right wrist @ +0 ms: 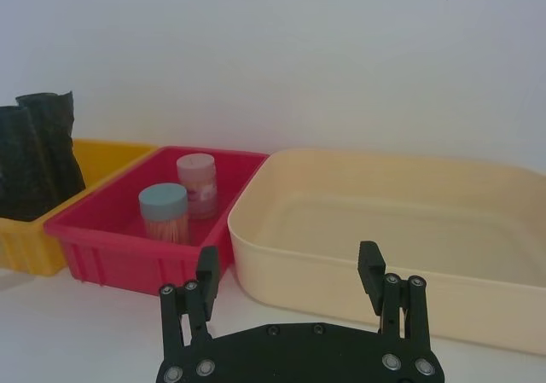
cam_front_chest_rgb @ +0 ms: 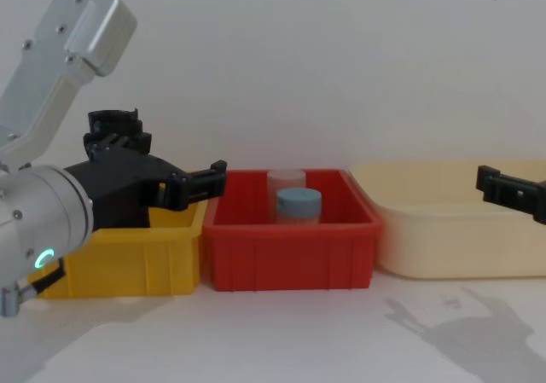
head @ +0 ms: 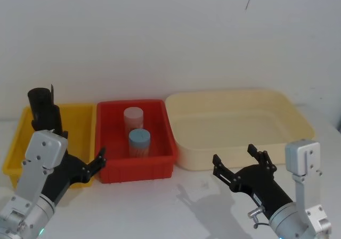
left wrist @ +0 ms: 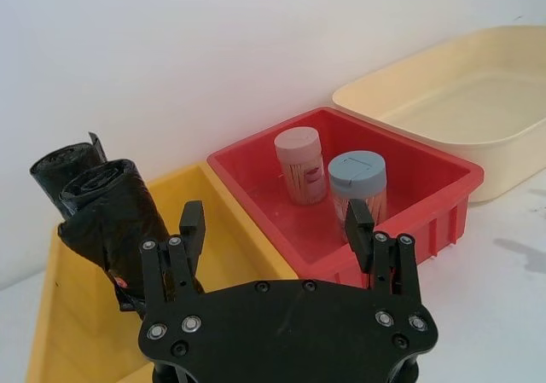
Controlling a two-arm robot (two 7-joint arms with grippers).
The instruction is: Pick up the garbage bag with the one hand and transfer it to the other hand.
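Note:
The garbage bag is a creased black bundle standing upright at the back of the yellow bin; it also shows in the head view and the right wrist view. A narrower black roll stands just behind it. My left gripper, on the green-lit arm, hovers open just in front of the yellow bin, empty and a little short of the bag. My right gripper is open and empty, low over the table in front of the cream tub.
A red bin between the yellow bin and the cream tub holds a pink-lidded jar and a blue-lidded jar. A white wall stands close behind the bins. Bare white table lies in front of them.

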